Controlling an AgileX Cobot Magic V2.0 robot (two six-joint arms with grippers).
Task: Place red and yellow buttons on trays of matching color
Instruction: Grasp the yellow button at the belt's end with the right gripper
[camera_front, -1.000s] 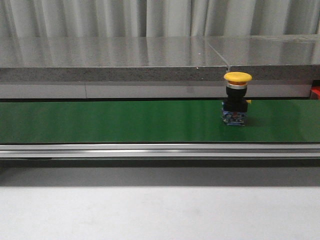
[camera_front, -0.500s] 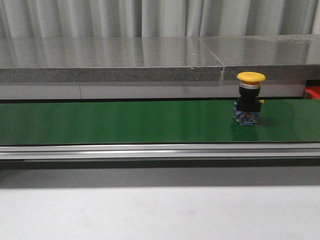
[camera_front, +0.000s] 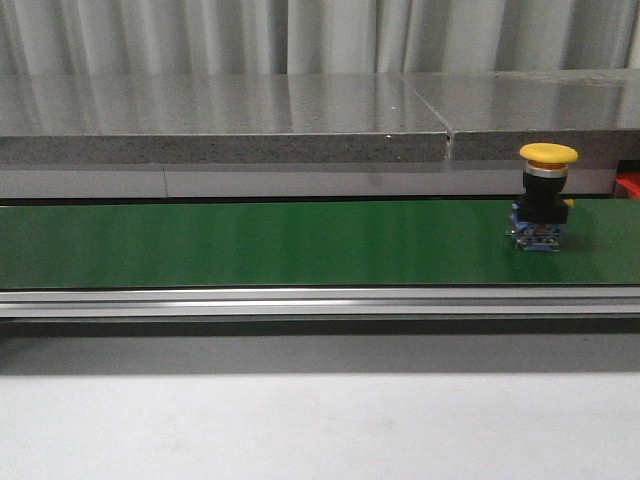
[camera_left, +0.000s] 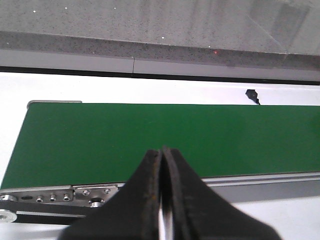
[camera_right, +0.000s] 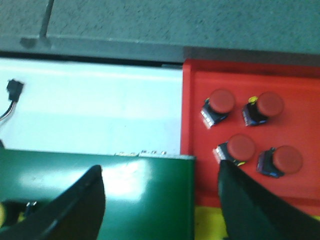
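Note:
A yellow mushroom-head button (camera_front: 547, 196) stands upright on the green conveyor belt (camera_front: 260, 243), near its right end. The red tray (camera_right: 200, 90) lies just past the belt's end and holds several red buttons (camera_right: 221, 101). A strip of the yellow tray (camera_right: 207, 223) shows beside it. My right gripper (camera_right: 160, 177) is open above the belt's end (camera_right: 150, 200), with nothing between its fingers. My left gripper (camera_left: 162, 151) is shut and empty over the belt's near edge (camera_left: 150, 135) at the other end. Neither gripper shows in the front view.
A grey stone ledge (camera_front: 220, 120) runs behind the belt, and an aluminium rail (camera_front: 300, 302) runs along its front. A small black connector (camera_left: 251, 93) lies on the white surface behind the belt. A wired plug (camera_right: 14, 88) lies near the belt's right end.
The yellow button has travelled to the right along the belt, about seventy pixels in the front view. It stays upright.

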